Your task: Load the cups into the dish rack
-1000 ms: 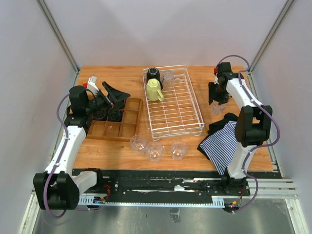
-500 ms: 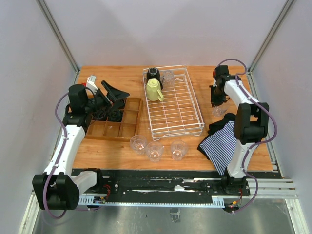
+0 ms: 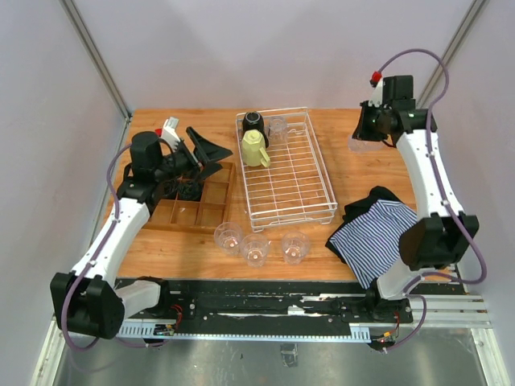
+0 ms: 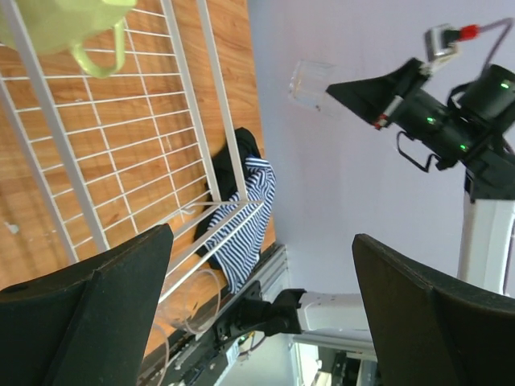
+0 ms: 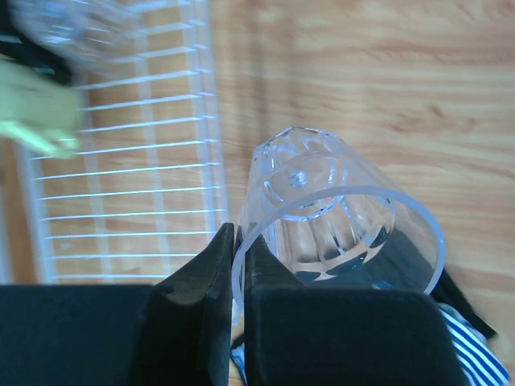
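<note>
right wrist view: the yellow-green mug [image 5: 32, 104] is a blur cut by the left edge, a clear tumbler [image 5: 76, 28] smeared at the top edge. left wrist view: the mug runs off the top; one finger [image 4: 96, 322] of the left gripper [image 4: 261, 235] covers part of a table tumbler [image 4: 187, 310]. from above, the held tumbler [image 3: 360, 145] is a faint glint at the right gripper [image 3: 364, 138], and the left arm [image 3: 149, 161] hides part of the wooden tray [image 3: 211, 211].
</note>
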Robot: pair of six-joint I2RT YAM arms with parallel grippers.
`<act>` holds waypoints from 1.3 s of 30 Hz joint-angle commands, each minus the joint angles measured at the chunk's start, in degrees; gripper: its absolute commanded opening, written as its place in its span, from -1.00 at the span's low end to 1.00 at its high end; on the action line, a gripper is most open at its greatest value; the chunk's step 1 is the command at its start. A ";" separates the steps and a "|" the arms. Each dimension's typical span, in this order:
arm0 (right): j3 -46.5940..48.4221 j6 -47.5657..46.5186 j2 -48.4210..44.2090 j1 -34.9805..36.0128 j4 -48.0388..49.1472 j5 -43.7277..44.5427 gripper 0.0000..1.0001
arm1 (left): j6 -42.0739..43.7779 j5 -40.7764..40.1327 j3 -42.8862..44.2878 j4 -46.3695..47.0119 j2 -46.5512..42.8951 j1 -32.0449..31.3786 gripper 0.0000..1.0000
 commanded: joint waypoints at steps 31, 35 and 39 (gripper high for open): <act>-40.05 68.11 -18.87 15.15 81.57 -40.42 -0.99 | -29.30 -7.43 3.61 19.29 11.29 -14.88 0.99; -40.14 69.61 -18.10 16.68 83.17 -39.87 -0.99 | -29.71 -8.10 4.45 19.82 11.81 -15.18 0.99; -40.03 69.64 -17.55 17.88 83.23 -39.56 -0.99 | -31.08 -8.59 4.40 22.08 12.42 -15.29 0.99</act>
